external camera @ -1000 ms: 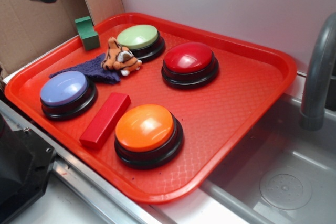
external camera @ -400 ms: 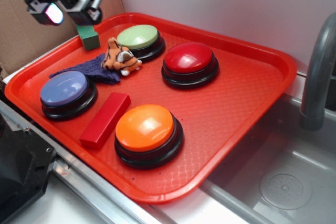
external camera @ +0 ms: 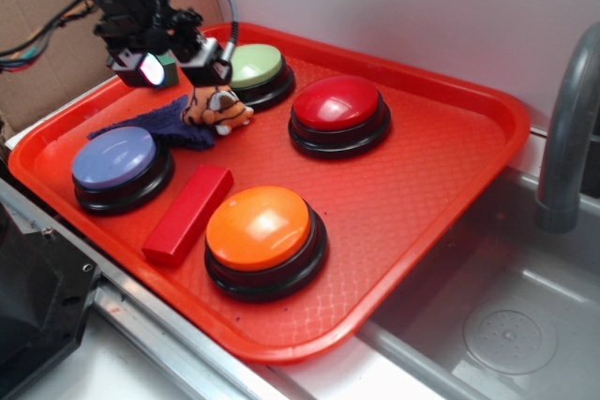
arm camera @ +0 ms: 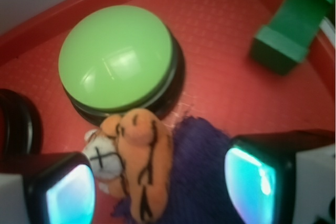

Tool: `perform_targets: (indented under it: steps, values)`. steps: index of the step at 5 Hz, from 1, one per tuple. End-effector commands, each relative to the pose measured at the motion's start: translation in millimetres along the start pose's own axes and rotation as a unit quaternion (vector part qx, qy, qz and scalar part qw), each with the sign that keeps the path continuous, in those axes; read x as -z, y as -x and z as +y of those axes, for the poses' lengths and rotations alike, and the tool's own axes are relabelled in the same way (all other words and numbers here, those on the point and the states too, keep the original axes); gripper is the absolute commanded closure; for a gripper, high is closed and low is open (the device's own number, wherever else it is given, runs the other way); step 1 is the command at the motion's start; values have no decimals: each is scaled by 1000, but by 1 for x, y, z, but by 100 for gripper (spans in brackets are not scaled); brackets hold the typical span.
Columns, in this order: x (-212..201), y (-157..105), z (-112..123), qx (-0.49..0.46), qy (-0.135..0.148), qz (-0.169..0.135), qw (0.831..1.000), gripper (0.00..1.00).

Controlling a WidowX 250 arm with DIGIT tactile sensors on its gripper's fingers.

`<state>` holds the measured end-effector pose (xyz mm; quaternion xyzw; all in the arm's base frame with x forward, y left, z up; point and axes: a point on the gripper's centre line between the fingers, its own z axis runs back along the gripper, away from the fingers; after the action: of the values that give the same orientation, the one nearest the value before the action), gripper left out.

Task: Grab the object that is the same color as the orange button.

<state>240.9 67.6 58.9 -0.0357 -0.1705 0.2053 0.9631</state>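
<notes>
The object, a small orange tiger plush (external camera: pixel 217 108) with black stripes, lies on a dark purple cloth (external camera: pixel 159 125) at the back left of the red tray (external camera: pixel 441 166). My gripper (external camera: pixel 178 67) hovers just above and behind it, open, with nothing between its fingers. In the wrist view the tiger (arm camera: pixel 137 161) sits between the two glowing pads (arm camera: pixel 71 195), nearer the left one, with the gripper (arm camera: pixel 160 192) straddling it and the cloth (arm camera: pixel 202 182). The orange button (external camera: pixel 260 229) stands at the tray's front.
On the tray also stand a green button (external camera: pixel 251 67), a red button (external camera: pixel 337 105) and a blue button (external camera: pixel 117 161). A red block (external camera: pixel 187 213) lies by the orange button. A green block (arm camera: pixel 289 22) stands behind. A grey faucet (external camera: pixel 567 128) and sink are on the right.
The gripper has come down and to the right from the top left corner, ending over the tiger plush. Nothing on the tray has moved.
</notes>
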Motion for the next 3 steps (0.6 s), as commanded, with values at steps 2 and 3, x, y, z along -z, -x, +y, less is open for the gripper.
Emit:
perform_targets:
  steps: [2, 3]
  values:
    - [21, -17, -11, 45, 3, 3, 999, 0]
    - [19, -14, -13, 43, 2, 1, 999, 100]
